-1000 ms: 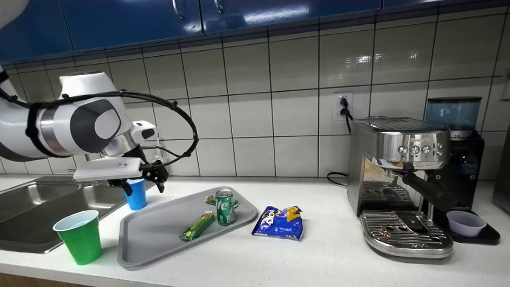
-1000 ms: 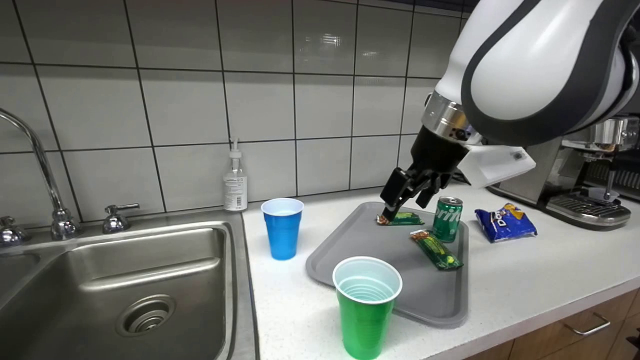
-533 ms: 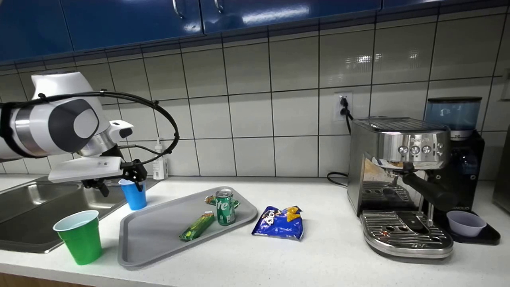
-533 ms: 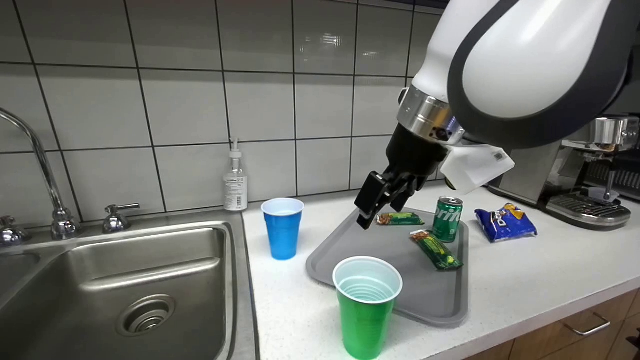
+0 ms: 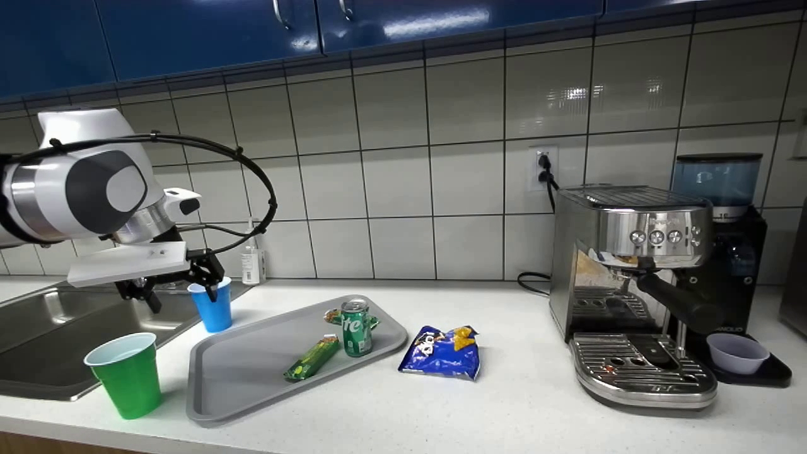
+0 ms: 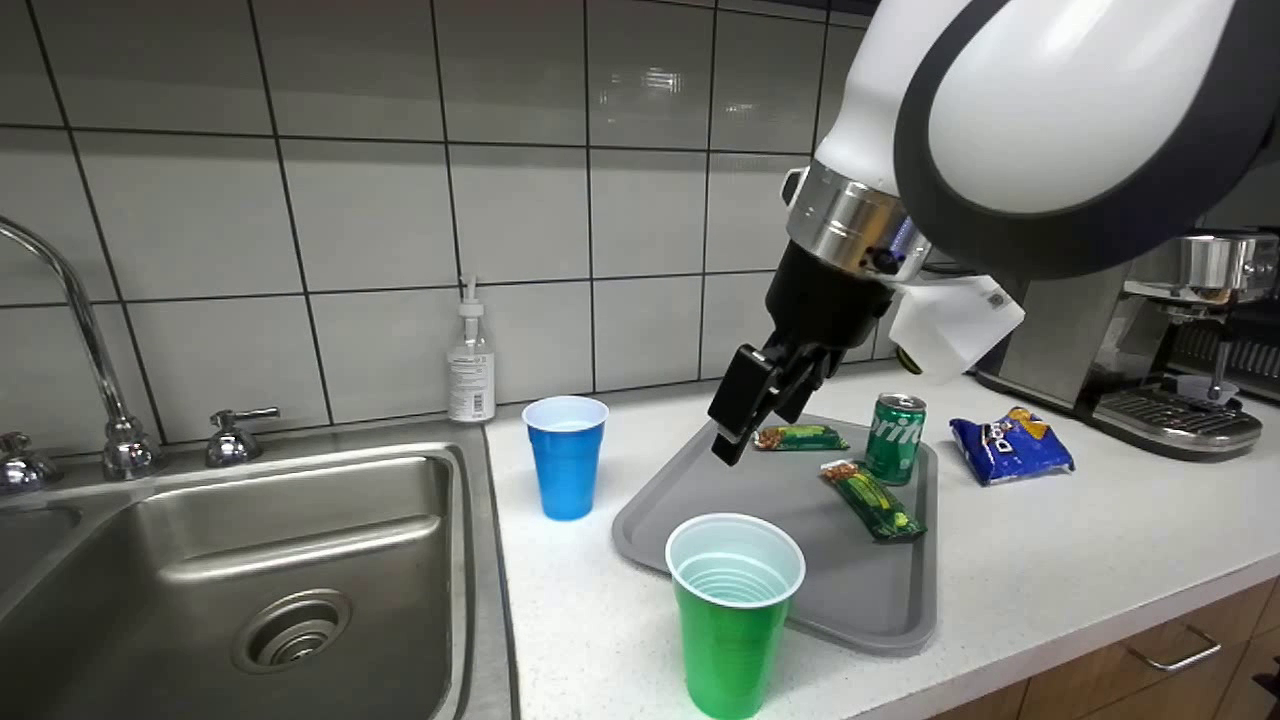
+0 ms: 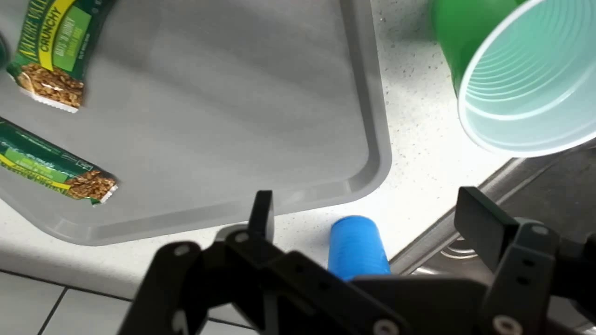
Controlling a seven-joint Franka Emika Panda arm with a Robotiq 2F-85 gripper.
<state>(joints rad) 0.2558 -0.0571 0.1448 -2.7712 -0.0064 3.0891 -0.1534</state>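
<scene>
- Blue cup (image 6: 566, 465) is standing on the worktop (image 6: 575, 620), between sink (image 6: 485, 600) and grey tray (image 6: 780, 510).
- Claw (image 7: 365, 197) is hovering near it, jaws standing wide apart, holding nothing.
- Green cup (image 6: 733, 645) is standing beside the grey tray.

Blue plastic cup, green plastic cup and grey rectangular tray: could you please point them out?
Blue cup (image 6: 566, 460), in an exterior view: outer wall.
Green cup (image 6: 733, 648), in an exterior view: outer wall.
Grey tray (image 7: 223, 116), in the wrist view: bare surface.

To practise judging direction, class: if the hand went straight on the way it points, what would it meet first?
Most likely the tray, at its corner nearest the sink, though depth is unclear: the hand might just miss it and meet the counter.
</scene>
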